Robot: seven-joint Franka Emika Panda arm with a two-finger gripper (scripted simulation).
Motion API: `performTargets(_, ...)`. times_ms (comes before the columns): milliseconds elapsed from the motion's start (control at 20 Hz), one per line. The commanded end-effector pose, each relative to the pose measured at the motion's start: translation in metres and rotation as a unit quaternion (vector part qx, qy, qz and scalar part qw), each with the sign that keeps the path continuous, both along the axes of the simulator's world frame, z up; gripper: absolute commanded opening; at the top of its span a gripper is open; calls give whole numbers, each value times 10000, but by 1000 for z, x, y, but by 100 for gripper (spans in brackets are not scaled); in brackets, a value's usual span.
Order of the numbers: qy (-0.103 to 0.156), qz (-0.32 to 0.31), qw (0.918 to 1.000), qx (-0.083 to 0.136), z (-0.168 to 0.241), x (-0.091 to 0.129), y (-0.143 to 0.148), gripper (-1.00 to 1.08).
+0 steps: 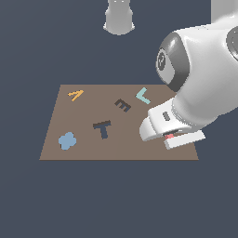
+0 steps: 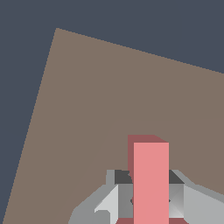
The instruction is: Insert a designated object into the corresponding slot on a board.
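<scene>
While the gripper (image 2: 151, 199) clamps the red T block (image 2: 151, 183) at the board's (image 1: 83, 148) right edge, the T slot (image 1: 102, 128) lies open leftward.

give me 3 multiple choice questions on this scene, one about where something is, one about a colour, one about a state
1. Where on the board is the dark T slot?
A. near the middle
B. under the gripper
C. off the board

2. What colour is the flower shape?
A. orange
B. light blue
C. red

3. How does the gripper stand with the red block?
A. open and far from it
B. its fingers on either side of the block
C. block lying in the slot

Answers:
1. A: in the exterior view the slot lies mid-board, to the left of the arm.
2. B: it is light blue, near the board's left corner in the exterior view.
3. B: the wrist view shows grey fingers flanking the block.
</scene>
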State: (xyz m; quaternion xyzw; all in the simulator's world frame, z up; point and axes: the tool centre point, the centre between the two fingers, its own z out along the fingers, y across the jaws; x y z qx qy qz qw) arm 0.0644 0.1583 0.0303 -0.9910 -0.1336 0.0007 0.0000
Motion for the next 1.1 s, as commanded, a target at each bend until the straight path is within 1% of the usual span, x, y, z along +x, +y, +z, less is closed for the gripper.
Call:
performTargets(0,-5,0,10000,1,4,1,0,-100)
performTargets(250,-3,1,10000,0,3,0,-3,-100)
performTargets(500,-2,-6,10000,-1,3,-2,-27,-100)
performTargets(700,-2,-16,10000,-1,5,-5,-63,-100)
performTargets(1050,-2,-43,10000,-3,7,-12,-147,-100)
